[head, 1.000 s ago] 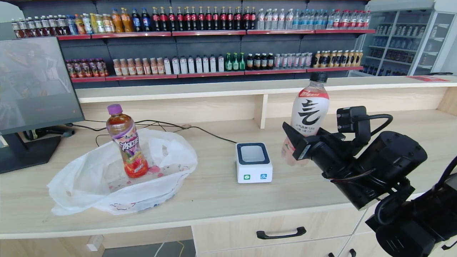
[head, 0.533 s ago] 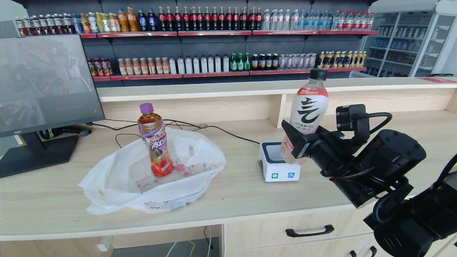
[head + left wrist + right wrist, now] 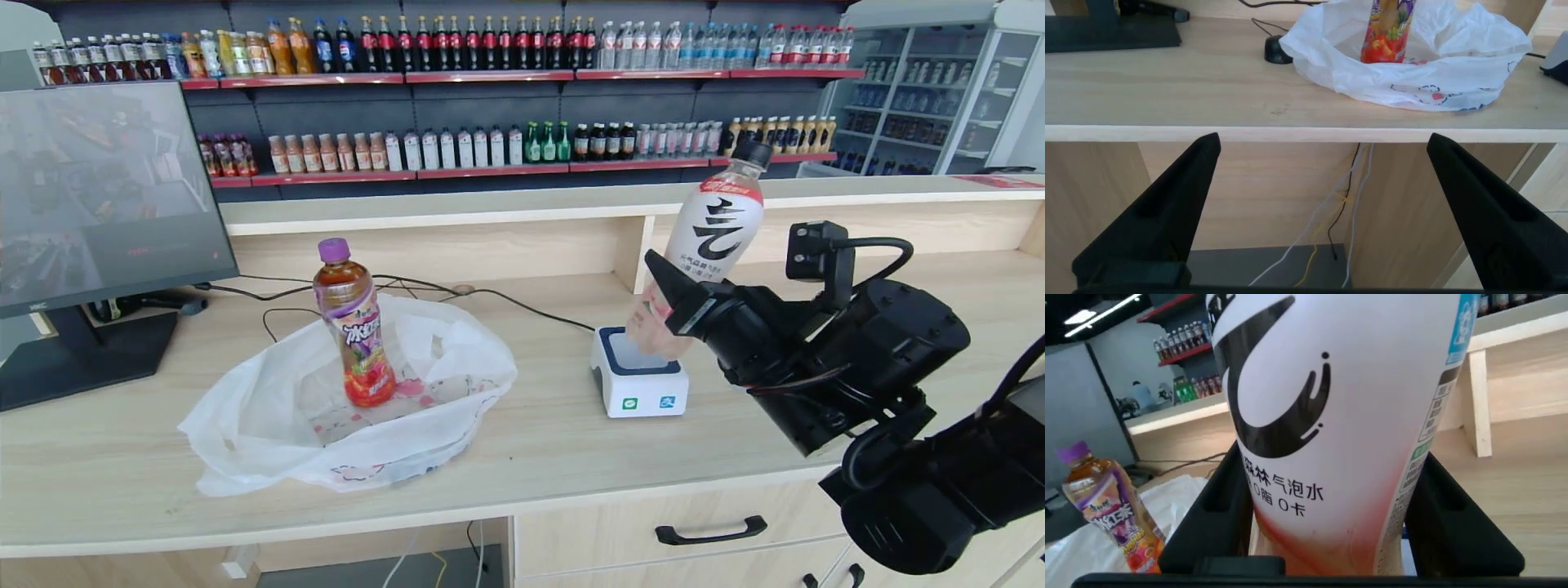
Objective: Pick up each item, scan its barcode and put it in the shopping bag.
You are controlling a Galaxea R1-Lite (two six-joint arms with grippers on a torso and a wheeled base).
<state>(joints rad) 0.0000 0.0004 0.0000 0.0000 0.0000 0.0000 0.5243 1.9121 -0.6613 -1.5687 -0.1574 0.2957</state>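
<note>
White-labelled drink bottle (image 3: 706,237), clamped low on its body between my right fingers (image 3: 674,298), tilts with its base over the white scanner (image 3: 641,392) on the bench (image 3: 531,445). My left fingers (image 3: 1176,196) are spread wide, holding nothing, below the bench edge. 1 purple-capped tea bottle (image 3: 357,327) stands upright in the white shopping bag (image 3: 245,416).

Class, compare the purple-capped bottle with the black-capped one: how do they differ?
The purple-capped bottle stands in the shopping bag; the black-capped bottle tilts, held by the right tool over the scanner. The purple-capped bottle holds brown drink; the black-capped bottle wears a white label. Both are capped drink bottles.
</note>
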